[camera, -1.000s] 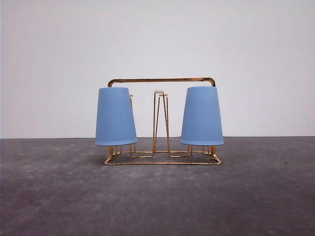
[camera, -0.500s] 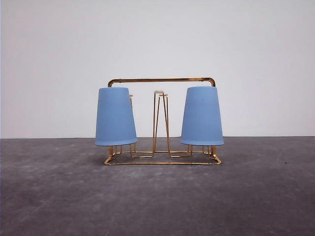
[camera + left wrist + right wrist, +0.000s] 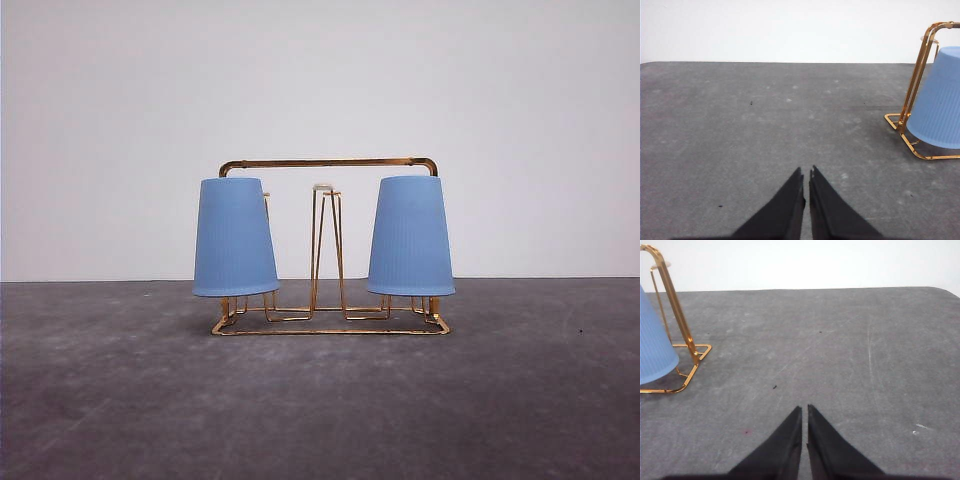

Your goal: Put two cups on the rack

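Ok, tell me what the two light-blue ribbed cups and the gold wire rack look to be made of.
The left light-blue ribbed cup and the right light-blue ribbed cup look like matte plastic: even opaque colour, fine moulded vertical ribs, no glare. It could be coated ceramic. The gold wire rack looks like thin metal rod with a shiny gold or copper finish, showing bright glints at the bends.

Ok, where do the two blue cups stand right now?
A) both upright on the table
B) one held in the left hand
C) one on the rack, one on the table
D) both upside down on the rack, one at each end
D: in the front view the left cup and the right cup sit mouth-down at either end of the gold rack.
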Controlling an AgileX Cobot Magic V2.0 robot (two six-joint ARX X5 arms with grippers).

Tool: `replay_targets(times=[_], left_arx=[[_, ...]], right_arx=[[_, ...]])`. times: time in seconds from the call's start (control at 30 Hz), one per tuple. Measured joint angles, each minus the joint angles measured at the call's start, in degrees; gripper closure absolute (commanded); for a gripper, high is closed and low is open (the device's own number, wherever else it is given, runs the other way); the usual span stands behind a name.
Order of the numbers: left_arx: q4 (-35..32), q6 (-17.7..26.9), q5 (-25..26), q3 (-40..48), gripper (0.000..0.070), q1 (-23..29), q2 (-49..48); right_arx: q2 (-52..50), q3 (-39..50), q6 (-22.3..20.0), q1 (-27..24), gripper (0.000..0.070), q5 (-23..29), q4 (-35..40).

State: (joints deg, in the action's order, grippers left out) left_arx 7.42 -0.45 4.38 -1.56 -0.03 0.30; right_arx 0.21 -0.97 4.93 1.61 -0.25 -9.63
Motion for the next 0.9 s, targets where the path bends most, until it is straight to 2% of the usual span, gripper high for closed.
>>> replay_targets(times=[0.9], left_arx=[[0.0, 0.0, 0.0, 0.0, 0.07, 0.0, 0.0]], right_arx=[[0.0, 0.0, 0.0, 0.0, 0.0684, 0.0, 0.0]])
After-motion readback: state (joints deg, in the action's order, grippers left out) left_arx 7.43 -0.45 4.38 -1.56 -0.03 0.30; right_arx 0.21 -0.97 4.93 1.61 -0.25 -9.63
